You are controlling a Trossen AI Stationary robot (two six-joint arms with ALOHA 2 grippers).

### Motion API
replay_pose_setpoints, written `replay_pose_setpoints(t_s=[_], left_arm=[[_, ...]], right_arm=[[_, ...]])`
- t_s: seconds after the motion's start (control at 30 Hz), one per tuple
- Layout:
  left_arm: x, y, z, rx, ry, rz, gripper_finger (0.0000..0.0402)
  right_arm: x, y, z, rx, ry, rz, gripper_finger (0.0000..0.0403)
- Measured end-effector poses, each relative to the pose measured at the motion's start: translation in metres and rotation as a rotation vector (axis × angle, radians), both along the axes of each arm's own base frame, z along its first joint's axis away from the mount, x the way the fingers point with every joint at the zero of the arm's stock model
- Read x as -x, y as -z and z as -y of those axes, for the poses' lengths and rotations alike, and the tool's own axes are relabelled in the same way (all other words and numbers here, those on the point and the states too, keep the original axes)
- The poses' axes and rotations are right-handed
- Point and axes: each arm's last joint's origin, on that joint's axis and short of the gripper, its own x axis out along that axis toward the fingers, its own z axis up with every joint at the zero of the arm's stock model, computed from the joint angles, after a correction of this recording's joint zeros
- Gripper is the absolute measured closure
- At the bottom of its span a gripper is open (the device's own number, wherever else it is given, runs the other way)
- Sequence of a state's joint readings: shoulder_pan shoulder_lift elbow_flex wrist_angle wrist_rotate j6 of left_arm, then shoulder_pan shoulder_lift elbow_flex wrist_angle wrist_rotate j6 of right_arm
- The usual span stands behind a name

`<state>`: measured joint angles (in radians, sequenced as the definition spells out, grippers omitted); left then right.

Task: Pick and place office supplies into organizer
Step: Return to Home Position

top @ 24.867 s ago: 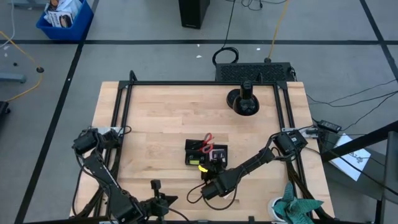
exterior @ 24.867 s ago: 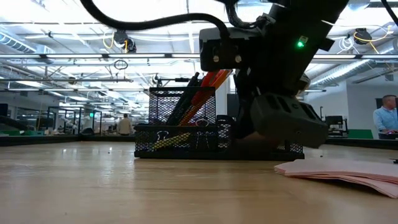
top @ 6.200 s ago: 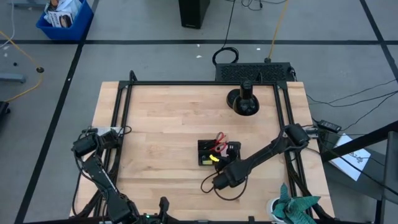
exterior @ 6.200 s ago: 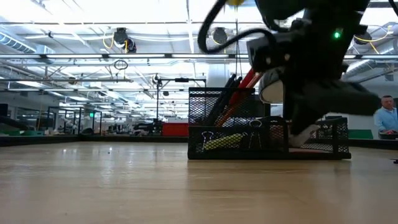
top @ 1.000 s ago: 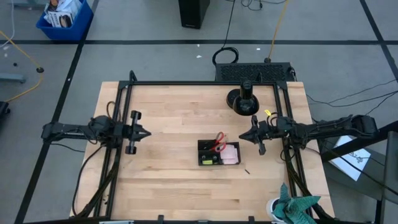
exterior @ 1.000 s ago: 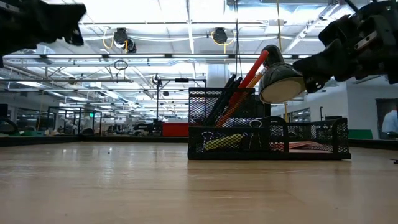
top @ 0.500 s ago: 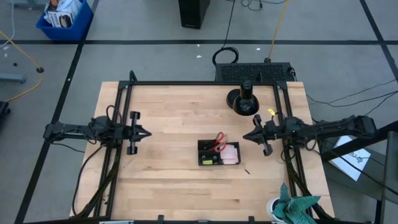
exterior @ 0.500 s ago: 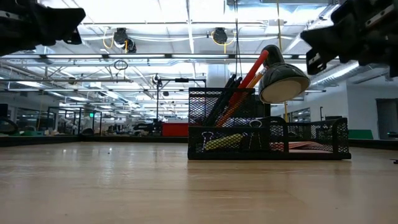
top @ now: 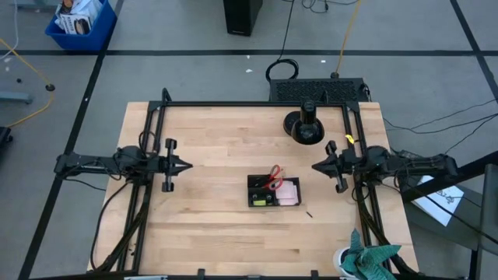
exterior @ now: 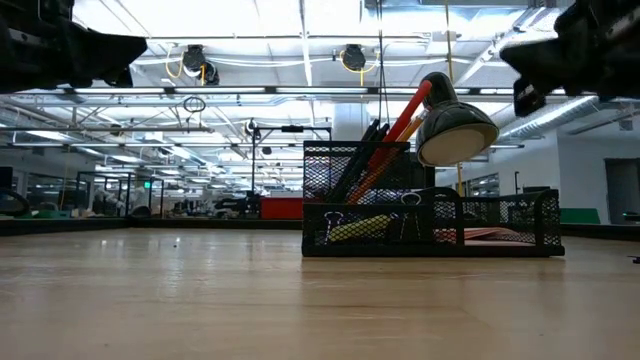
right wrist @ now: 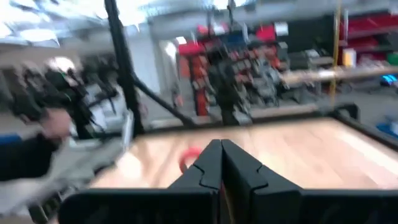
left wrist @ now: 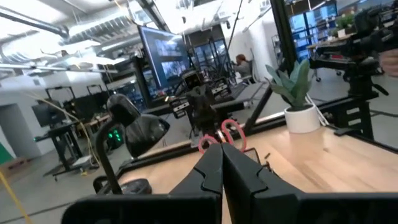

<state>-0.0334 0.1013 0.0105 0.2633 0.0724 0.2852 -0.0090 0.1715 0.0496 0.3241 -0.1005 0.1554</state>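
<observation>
Wooden table (top: 210,132) | organizer (top: 250,193) at centre, holding red-handled scissors (top: 274,177) and pink sticky-note pad (top: 289,191) | left gripper (top: 186,165) closed, empty, left side | right gripper (top: 314,166) closed, empty, right side

My bench (top: 210,148) is a pale wooden top. On it, right of the middle, sits the black mesh organizer (top: 274,191), with a small dark bit (top: 309,213) lying near its right end. The round black stand (top: 305,127) stands well apart from both. A potted plant (top: 364,258) sits at the right corner.

Left hand (top: 185,165) and right hand (top: 317,166) raised, level, pointing toward each other, well apart, both closed tight.
</observation>
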Motion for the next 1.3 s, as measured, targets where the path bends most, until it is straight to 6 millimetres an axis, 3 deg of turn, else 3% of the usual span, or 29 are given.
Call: replay_pose_setpoints(t_s=[0.1, 0.47, 0.73, 1.3], left_arm=[[0.0, 0.002, 0.0, 0.002, 0.0, -0.017, 0.0399], [0.0, 0.001, 0.0, -0.007, -0.008, -0.011, 0.0399], [-0.001, 0.009, -0.004, 0.089, -0.124, -0.094, 0.0397], [-0.001, 0.017, 0.008, 0.159, 0.02, -0.191, 0.0399]], right_arm=[[0.004, 0.009, -0.002, 0.02, 0.033, -0.093, 0.0403], [0.012, 0.005, -0.01, 0.067, 0.063, -0.054, 0.0403], [0.013, 0.006, -0.014, 0.069, 0.024, -0.062, 0.0403], [0.015, 0.009, -0.027, 0.05, -0.021, -0.061, 0.0403]])
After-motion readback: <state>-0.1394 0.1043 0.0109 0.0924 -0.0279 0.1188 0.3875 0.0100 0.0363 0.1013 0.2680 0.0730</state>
